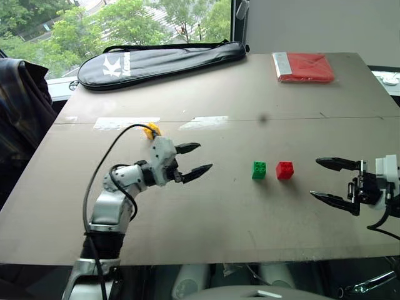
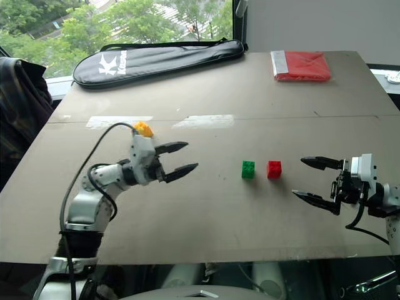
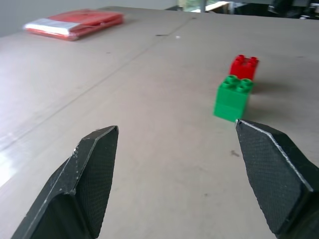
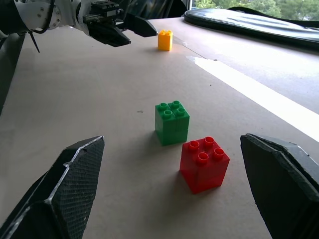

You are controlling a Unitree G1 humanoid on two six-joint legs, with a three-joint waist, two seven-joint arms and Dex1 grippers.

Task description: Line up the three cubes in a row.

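Cubes are what matters here, but they sit small on a broad grey worktop (image 1: 219, 231), so take the setting first: a long black zipped bag (image 1: 159, 61) lies along the far edge by the window, and a flat red packet (image 1: 304, 67) rests at the far right corner, both well apart from the work and no part of the row. Nearer in, the left pincer (image 1: 194, 159) hangs level over the worktop with its two black fingers apart and nothing between them, pointing toward the middle; the right pincer (image 1: 331, 182) faces it from the other side, fingers spread wide and likewise empty, as though waiting its turn. Between the two stand the green cube (image 1: 259, 170) and the red cube (image 1: 284, 170), upright, studs on top, side by side with a narrow gap, which already reads as two thirds of a row. The yellow cube (image 2: 144, 129) stands alone farther back and to the left, just behind the left arm's wrist, well apart from the pair and out of their line. My judgement is that it remains the piece to fetch.
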